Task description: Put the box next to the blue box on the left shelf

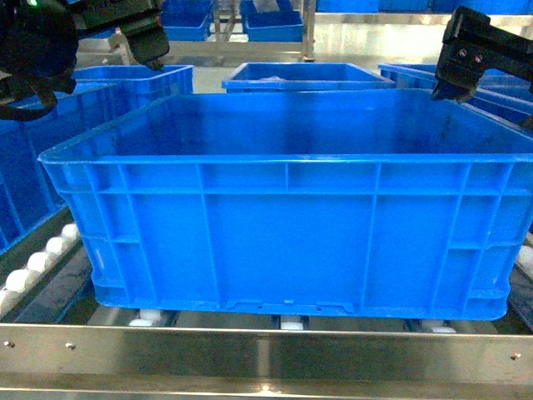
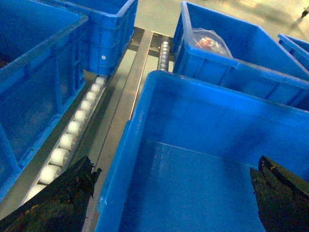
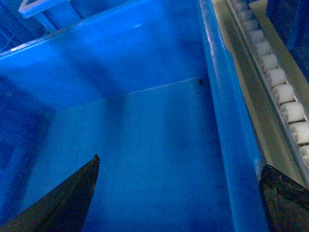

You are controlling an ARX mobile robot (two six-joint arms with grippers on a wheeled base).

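Plainly, the left shelf (image 1: 266, 343) takes up the whole lower part of the head frame, its riveted steel rail across the bottom and its white rollers (image 1: 37, 262) running up the lower left. On those rollers sits the box (image 1: 283, 242), filling the middle of the frame, level, its ribbed front wall facing the rail. Just beside it at the left edge of the frame stands another blue crate (image 1: 25, 175), with a narrow roller lane between them, and more crates sit behind at the top. The left tool (image 1: 148, 42) hangs at the upper left over the far left corner, and the right tool (image 1: 456, 75) at the upper right over the far right corner; both wrist views show the fingers spread wide with only crate floor and rim between them, gripping nothing. I judge the box already set down beside its neighbour, so the step in hand is the release. To do it well, lift both arms straight up together, clear of the thick rim, without nudging the box along the rollers.
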